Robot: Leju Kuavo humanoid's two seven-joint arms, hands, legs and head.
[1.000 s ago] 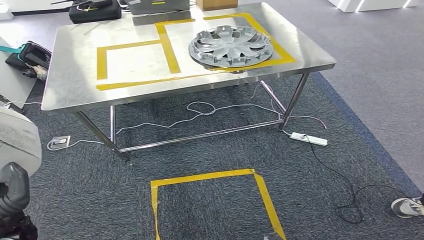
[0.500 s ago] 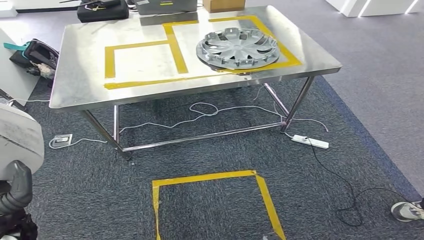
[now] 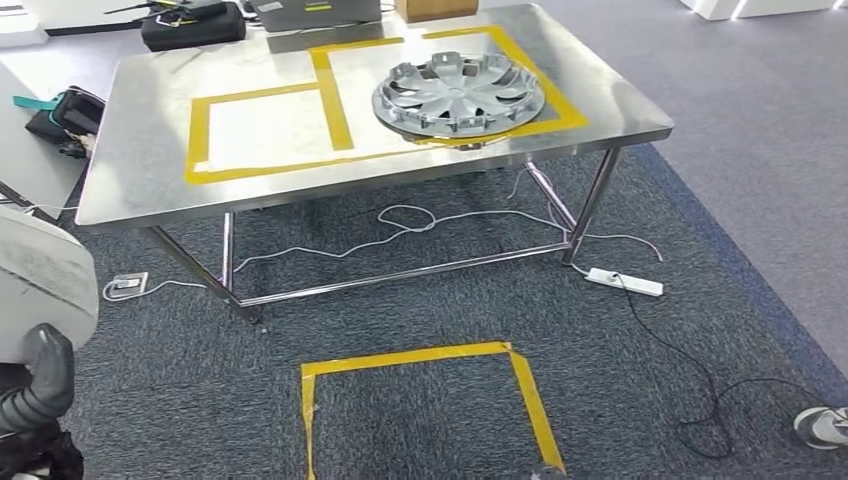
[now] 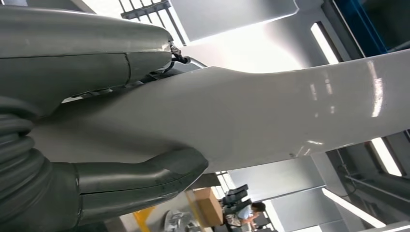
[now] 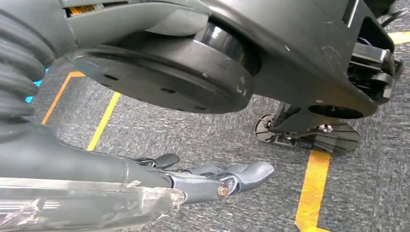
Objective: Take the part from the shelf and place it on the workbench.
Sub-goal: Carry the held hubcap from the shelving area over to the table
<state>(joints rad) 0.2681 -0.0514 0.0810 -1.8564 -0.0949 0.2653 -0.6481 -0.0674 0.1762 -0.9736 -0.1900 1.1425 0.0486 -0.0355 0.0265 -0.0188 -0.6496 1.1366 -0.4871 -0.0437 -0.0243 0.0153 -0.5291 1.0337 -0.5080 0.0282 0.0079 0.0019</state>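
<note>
Pale grey part (image 3: 40, 275): carried at the robot's left side, off the shelf and not yet on the worktop. In the left wrist view a broad glossy face of it is seen.
Left robot hand (image 3: 35, 385): closed on the part, with the thick thumb (image 4: 145, 176) pressed against the part's underside and the remaining fingers hidden behind it.
Steel worktop (image 3: 140, 160): a short way ahead of the robot, marked with two yellow-taped bays.
Left bay (image 3: 265, 125): bare steel, judged to be the likely place for the part.
Hubcap (image 3: 458, 95): lying flat in the right bay, its rim over the tape at the front.
Change noted: over the last second the whole head view has drifted right and then back left. This is put down to camera movement while the robot walks. Nothing on the worktop has been shifted.
Meaning for the task: the carrying step is judged to be under way, with approach and set-down outstanding.
Floor square (image 3: 420, 400): yellow tape on the carpet before the worktop, judged to be a standing mark.
Power strip (image 3: 623, 281): lying on the carpet with trailing cables, noted as a trip hazard.
Shoe (image 3: 822, 425): a person's foot at the far right edge.
Right robot hand (image 5: 227, 178): hanging low over the carpet with fingers stretched out. Whether anything is held cannot be told.
</note>
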